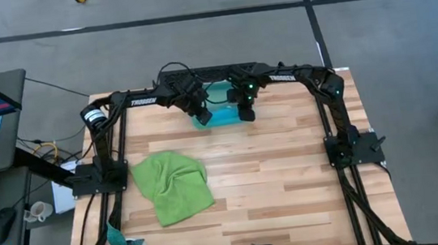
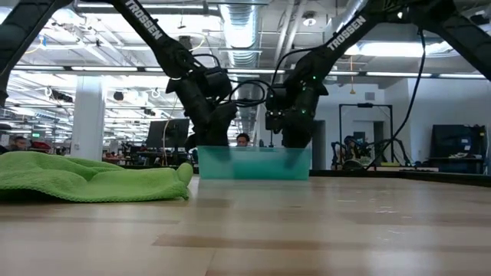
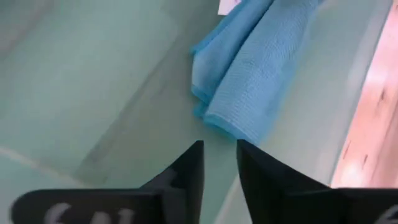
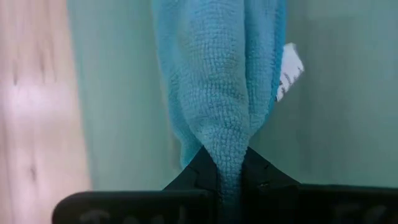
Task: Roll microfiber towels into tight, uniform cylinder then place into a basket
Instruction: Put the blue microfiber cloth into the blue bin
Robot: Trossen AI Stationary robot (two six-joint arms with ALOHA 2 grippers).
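Nearest the low camera lies the lime green towel (image 2: 88,178), a loose crumpled heap on the wooden bench (image 1: 273,174), well apart from both pincers and on the left pincer's side of the bench.

Both arms reach down at the far edge, where the translucent teal-green basket (image 2: 253,162) sits directly beneath the two pincers. The left pincer (image 3: 219,163) hangs just inside the basket with its fingers (image 3: 186,171) slightly apart and nothing between them; the near end of the sky blue towel (image 3: 249,74) lies just ahead of those fingertips, not touching them, resting on the basket floor in a rolled, folded bundle.

The right pincer (image 4: 225,163) is clamped on the opposite end of that blue towel, the cloth pinched into a narrow ridge between its fingers (image 4: 260,175) and widening as it runs away from them along the basket floor. A small white tag (image 4: 290,70) sticks out of the towel's side just beyond the right pincer.

In the overhead view the two pincers stand near each other over the basket, left (image 1: 200,108) and right (image 1: 245,107).
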